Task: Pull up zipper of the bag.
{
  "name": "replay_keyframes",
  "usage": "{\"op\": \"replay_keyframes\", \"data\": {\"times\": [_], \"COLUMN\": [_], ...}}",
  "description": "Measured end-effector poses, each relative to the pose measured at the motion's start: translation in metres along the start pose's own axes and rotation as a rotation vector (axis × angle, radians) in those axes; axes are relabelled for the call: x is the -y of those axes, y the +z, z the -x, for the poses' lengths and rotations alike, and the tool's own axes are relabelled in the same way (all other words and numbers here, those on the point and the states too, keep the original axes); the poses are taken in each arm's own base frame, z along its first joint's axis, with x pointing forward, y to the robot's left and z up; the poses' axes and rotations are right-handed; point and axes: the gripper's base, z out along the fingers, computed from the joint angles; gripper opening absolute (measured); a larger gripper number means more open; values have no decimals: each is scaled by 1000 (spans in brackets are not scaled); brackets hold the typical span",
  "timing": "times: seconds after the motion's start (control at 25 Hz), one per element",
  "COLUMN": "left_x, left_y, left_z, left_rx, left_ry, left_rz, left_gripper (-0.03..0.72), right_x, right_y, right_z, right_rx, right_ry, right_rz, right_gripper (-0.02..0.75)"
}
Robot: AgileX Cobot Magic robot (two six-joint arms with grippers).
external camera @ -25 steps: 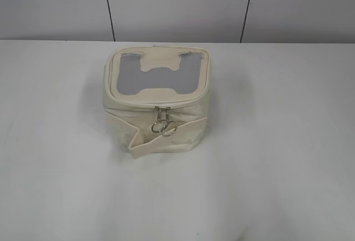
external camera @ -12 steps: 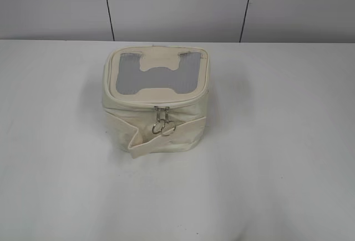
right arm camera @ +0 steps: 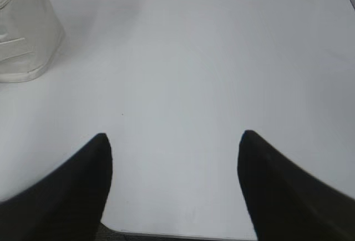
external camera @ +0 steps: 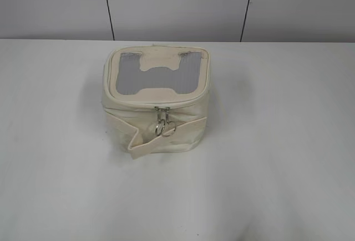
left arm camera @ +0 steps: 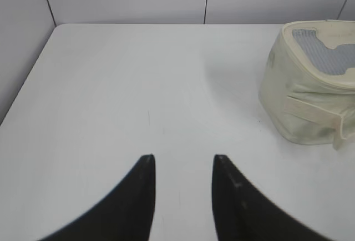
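Observation:
The cream-white bag (external camera: 155, 99) stands in the middle of the white table, its grey mesh top with the H-shaped patch facing up. The zipper's two silver sliders with ring pulls (external camera: 163, 123) hang together at the front of the top rim. A strap band wraps the body. No arm shows in the exterior view. My left gripper (left arm camera: 182, 160) is open and empty above bare table, with the bag (left arm camera: 310, 85) far to its right. My right gripper (right arm camera: 173, 140) is open and empty near the table's front edge, with the bag (right arm camera: 25, 30) at upper left.
A pale panelled wall (external camera: 177, 5) rises behind the table's far edge. In the left wrist view the table's left edge (left arm camera: 25, 80) meets a side wall. The table's near edge (right arm camera: 177, 234) lies just under my right gripper.
The bag stands as before and the ring pulls hang in nearly the same place. No gripper has come into the exterior view.

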Motion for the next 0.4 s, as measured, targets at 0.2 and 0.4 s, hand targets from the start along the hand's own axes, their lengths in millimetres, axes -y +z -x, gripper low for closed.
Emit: {"op": "replay_keyframes", "data": {"times": [0.2,0.4], "left_x": [0,0], "left_y": [0,0], "left_z": [0,0], "left_rx": [0,0], "left_ry": [-1,-1], "left_rz": [4,4], "left_gripper": [265,263], "right_x": [0,0], "right_y": [0,0], "right_z": [0,0], "right_rx": [0,1], "right_ry": [2,2], "right_rz": [2,2], "right_gripper": [553,553]}}
